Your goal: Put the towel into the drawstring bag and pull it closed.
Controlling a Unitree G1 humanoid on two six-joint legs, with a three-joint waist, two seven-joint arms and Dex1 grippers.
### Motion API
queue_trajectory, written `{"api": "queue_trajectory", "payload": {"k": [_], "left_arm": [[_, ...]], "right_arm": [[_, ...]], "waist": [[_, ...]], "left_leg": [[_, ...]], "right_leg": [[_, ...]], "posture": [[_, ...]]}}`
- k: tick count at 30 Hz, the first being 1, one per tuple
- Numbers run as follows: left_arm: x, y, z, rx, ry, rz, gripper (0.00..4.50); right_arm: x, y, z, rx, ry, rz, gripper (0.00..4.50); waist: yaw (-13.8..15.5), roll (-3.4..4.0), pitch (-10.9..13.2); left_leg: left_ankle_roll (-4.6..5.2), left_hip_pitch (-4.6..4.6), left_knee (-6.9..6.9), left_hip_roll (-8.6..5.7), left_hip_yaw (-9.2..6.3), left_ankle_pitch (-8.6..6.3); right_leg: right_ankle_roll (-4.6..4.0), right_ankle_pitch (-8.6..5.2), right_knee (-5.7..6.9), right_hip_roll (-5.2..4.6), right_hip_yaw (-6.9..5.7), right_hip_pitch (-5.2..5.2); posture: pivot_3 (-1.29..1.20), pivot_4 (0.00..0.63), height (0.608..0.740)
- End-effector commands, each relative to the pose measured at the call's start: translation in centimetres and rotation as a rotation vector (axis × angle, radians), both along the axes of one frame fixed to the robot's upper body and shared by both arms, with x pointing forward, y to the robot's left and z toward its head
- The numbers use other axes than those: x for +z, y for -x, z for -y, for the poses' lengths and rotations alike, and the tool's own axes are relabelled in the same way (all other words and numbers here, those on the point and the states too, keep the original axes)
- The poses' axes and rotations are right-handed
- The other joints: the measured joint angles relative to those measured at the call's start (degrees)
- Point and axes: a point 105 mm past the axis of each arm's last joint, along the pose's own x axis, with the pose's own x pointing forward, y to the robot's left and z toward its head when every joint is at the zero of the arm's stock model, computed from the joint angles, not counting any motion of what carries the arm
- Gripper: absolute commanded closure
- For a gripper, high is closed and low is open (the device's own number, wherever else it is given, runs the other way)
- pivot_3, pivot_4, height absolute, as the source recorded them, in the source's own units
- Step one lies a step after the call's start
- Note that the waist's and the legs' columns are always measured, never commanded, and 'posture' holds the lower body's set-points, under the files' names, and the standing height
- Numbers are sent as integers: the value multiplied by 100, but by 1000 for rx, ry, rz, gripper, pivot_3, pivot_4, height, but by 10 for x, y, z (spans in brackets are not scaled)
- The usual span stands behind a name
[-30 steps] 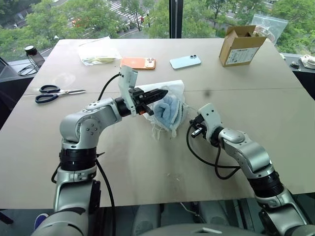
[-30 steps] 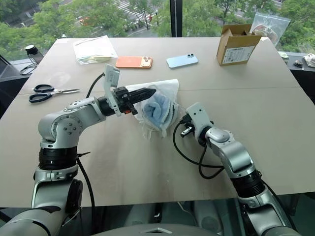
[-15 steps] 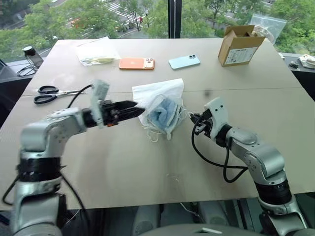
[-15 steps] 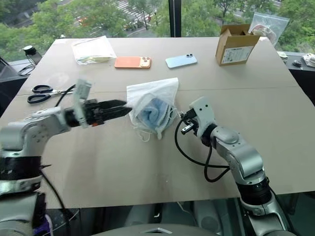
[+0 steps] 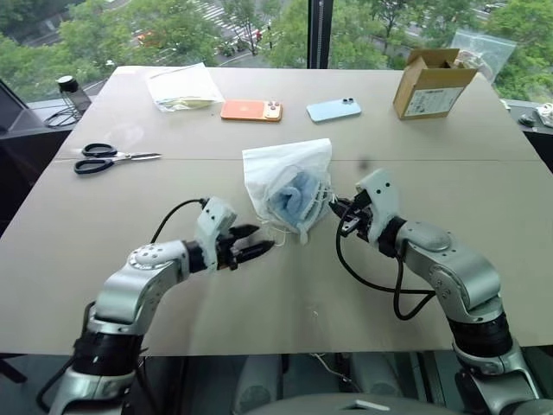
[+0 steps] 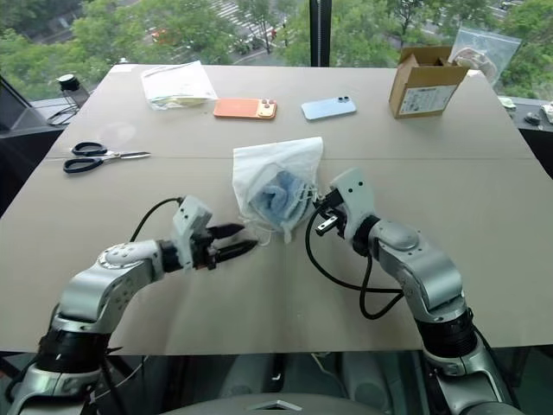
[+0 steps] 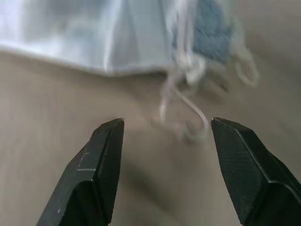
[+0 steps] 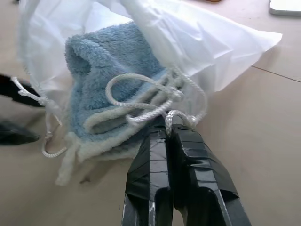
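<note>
Two tools: right tool [image 8: 168,123] pinches the drawstring bag's [image 5: 285,173] cord [image 8: 141,115], left tool [image 7: 164,127] gapes empty.

big beige table [image 5: 104,199] with a thin seam running across it, matte top, even daylight, soft shadows. behind its far edge a wall of glass with a dark vertical mullion [image 5: 319,33] - green treetops [image 5: 112,35] and a bit of street outside, seen from high up. dark ledge [image 5: 26,121] along the table's left side, dark surface at the far right too. below the near edge a strip of dim floor - too dark to tell the material.
</note>
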Motion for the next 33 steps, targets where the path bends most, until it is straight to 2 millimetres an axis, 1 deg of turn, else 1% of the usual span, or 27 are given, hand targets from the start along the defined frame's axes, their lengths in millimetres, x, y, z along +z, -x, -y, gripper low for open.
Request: {"api": "queue_trajectory", "payload": {"k": [1,2,3,4,5,6,7,9,11,15,16,18,19,20,21,22,23,24,25,26,27,29,30,32,33], "left_arm": [[-11,-4,5,-8,-60,36,2004],[-15,-3,7,-22,-64,32,2283],[-17,-2,9,-40,-68,29,2710],[-18,0,9,-53,-75,33,3159],[-19,0,9,-56,-76,34,3778],[-19,0,8,-52,-73,35,4147],[-19,0,6,-47,-69,36,4356],[-18,-2,3,-34,-53,41,4356],[-11,-3,0,-28,-16,43,4356],[11,0,-6,-75,80,30,4356],[28,3,-9,-108,152,1,4356],[101,-1,-23,-186,345,-19,4356],[138,-2,-29,-221,413,12,4356],[166,-3,-33,-242,467,43,4356],[189,-6,-37,-248,518,74,4356],[205,-9,-40,-246,557,101,4356],[214,-11,-41,-243,583,112,4356],[221,-14,-43,-234,605,127,4356],[230,-21,-49,-190,650,160,4356],[235,-26,-53,-160,684,180,4356],[239,-34,-59,-108,722,198,4356],[224,-42,-56,-58,663,192,4356],[215,-42,-52,-56,629,176,4356],[203,-41,-49,-54,595,156,4356],[200,-42,-50,-35,584,151,4356]], "right_arm": [[14,2,1,8,-1,49,4500],[14,2,2,8,2,50,4500],[14,2,2,8,4,50,4500],[15,3,3,7,6,51,4500],[15,3,3,6,6,52,4500],[16,2,5,0,4,54,4500],[17,2,7,-7,1,56,4500],[19,0,11,-21,-6,61,4500],[24,-3,14,-35,-27,70,4500],[48,-7,20,-42,-133,126,4500],[66,-7,22,-26,-222,155,4500],[140,-1,32,63,-477,297,4500],[172,5,39,114,-564,368,4500],[197,12,45,155,-620,420,4500],[218,17,50,182,-664,461,4500],[235,21,54,199,-700,493,4500],[245,24,57,209,-722,505,4500],[254,26,59,215,-741,518,4500],[258,25,64,191,-741,525,4500],[261,23,68,172,-739,526,4500],[261,21,72,147,-738,525,4500],[250,14,82,74,-705,506,4500],[248,13,86,53,-714,500,4500],[249,15,94,17,-769,499,4500],[247,14,99,-20,-758,503,4500]], "waist": [[-26,1,0],[-35,0,-1],[-35,0,-1],[-36,1,-1],[-36,1,-1],[-36,0,-1],[-37,0,-1],[-41,0,-1],[-46,0,-1],[-72,1,-1],[-76,1,-1],[-89,-4,16],[-82,-15,88],[-73,-14,124],[-63,-8,141],[-59,-4,137],[-68,7,119],[-71,20,92],[-69,19,66],[-67,29,59],[-65,30,61],[-76,27,62],[-75,27,62],[-109,27,62],[-113,27,62]], "left_leg": [[0,0,-2,0,1,0],[0,0,-4,-1,1,0],[0,-2,-4,-1,0,0],[0,-2,-4,-2,0,0],[0,-3,-4,-3,0,0],[0,-2,-4,-4,-1,0],[0,-2,-3,-4,-1,0],[1,-1,-2,-4,-2,0],[1,-1,-1,-4,-1,0],[1,-4,-2,-3,-1,0],[1,-4,-1,-3,-2,0],[1,-7,-1,0,-4,0],[1,-10,6,4,-6,0],[-1,-36,28,10,-24,5],[-9,-53,42,14,-39,12],[-10,-93,76,22,-60,13],[-11,-92,80,23,-61,11],[-10,-75,76,19,-55,9],[5,-52,61,13,-44,-2],[13,-8,16,-7,-28,-7],[13,1,2,-30,-29,-7],[14,-26,0,-39,-31,-6],[13,-40,1,-39,-35,-6],[13,-54,-2,-38,-35,-6],[10,-79,0,-38,-39,-4]], "right_leg": [[0,0,0,0,1,-1],[0,0,0,0,-1,-1],[0,0,-1,-1,-2,-1],[0,0,-1,-3,-4,0],[1,0,-2,-5,-3,0],[1,0,-2,-7,-3,0],[1,0,-2,-7,-3,1],[2,0,-1,-7,-3,1],[2,0,0,-6,-4,1],[2,0,0,-4,-5,0],[2,0,0,-4,-5,0],[2,0,2,-2,-8,-1],[2,0,8,2,-15,-2],[3,4,12,12,-40,-16],[3,7,11,17,-60,-20],[4,10,16,26,-84,-42],[-10,18,9,25,-89,-34],[-11,17,5,17,-88,-13],[-2,7,-3,3,-84,7],[6,-10,-9,-21,-70,33],[14,-27,-5,-38,-69,37],[12,-28,7,-43,-65,4],[11,-28,7,-43,-66,-6],[11,-28,4,-47,-59,-20],[11,-27,12,-49,-49,-52]], "posture": [[0,150,740],[0,150,740],[0,150,740],[0,150,740],[0,150,740],[0,150,740],[0,150,740],[0,150,740],[0,150,740],[0,150,740],[0,150,740],[0,150,740],[0,150,740],[0,150,740],[0,150,740],[0,150,740],[0,150,740],[0,150,740],[0,150,740],[0,150,740],[0,150,740],[0,150,740],[0,150,740],[0,150,740],[0,150,740]]}}
